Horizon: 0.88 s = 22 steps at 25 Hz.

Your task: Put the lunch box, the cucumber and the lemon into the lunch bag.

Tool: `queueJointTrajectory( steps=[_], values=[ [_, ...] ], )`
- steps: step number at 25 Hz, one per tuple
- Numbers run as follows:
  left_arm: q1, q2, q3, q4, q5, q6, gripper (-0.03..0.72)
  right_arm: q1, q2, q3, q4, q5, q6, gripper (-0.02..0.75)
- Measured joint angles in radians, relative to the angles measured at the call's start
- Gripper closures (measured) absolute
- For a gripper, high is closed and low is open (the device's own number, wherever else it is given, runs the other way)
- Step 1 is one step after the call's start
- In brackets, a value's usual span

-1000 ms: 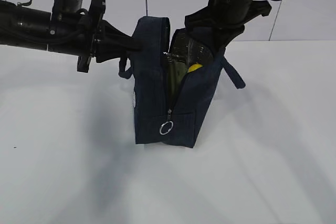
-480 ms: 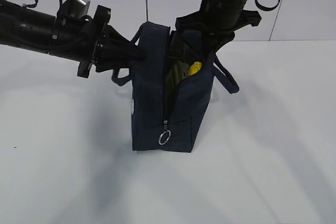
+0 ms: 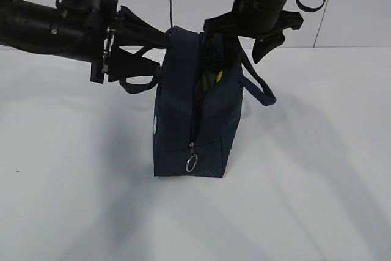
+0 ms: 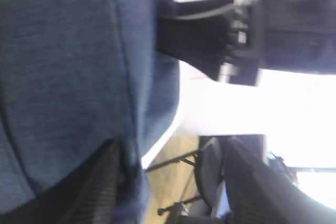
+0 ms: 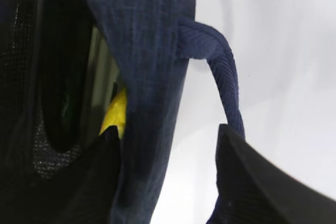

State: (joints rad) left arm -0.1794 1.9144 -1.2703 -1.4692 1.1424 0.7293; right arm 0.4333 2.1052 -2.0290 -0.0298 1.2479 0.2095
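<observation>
A: Dark navy fabric lunch bag point(image 3: 183, 114), boxy, stands upright on the white tabletop point(image 3: 305, 181), mouth upward. Zipper parted along the near end; silver ring pull point(image 3: 192, 163) hangs low. Small round white logo point(image 3: 155, 124) shows on the left side panel.

B: Contents?

A: Small bright yellow lemon point(image 3: 217, 76) shows as a sliver in the opening; in the right wrist view it point(image 5: 116, 113) sits just inside the right wall. Beside it a pale green strip, probably the sage lid of the glass lunch box point(image 5: 100, 85), standing on edge. Cucumber: cannot pick it out in the dark interior.

B: Pincers?

A: Left pincer point(image 3: 160, 52) comes in sideways at the bag's upper left edge, fingers spread, the left padded loop handle point(image 3: 137, 84) showing between them and hanging below the lower one. Right pincer point(image 3: 241, 38) hangs over the mouth, fingers parted astride the right wall, one inside and one outside. Right padded loop handle point(image 3: 259, 90) droops outside. Whether either pincer touches fabric, cannot tell.
</observation>
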Motion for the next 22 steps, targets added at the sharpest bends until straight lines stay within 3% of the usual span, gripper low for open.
queueJointTrajectory(
  steps=[7, 16, 22],
  values=[
    [0.085, -0.002, -0.033, 0.057, 0.023, -0.053, 0.237, 0.0, 0.0, -0.084, 0.093, 0.0, -0.012, 0.297],
    [0.141, -0.092, -0.045, 0.173, 0.034, -0.092, 0.353, 0.0, 0.0, -0.152, 0.25, 0.002, -0.081, 0.298],
    [0.141, -0.187, -0.082, 0.496, 0.048, -0.217, 0.447, -0.002, -0.015, -0.154, 0.366, 0.002, -0.139, 0.298]
  ],
)
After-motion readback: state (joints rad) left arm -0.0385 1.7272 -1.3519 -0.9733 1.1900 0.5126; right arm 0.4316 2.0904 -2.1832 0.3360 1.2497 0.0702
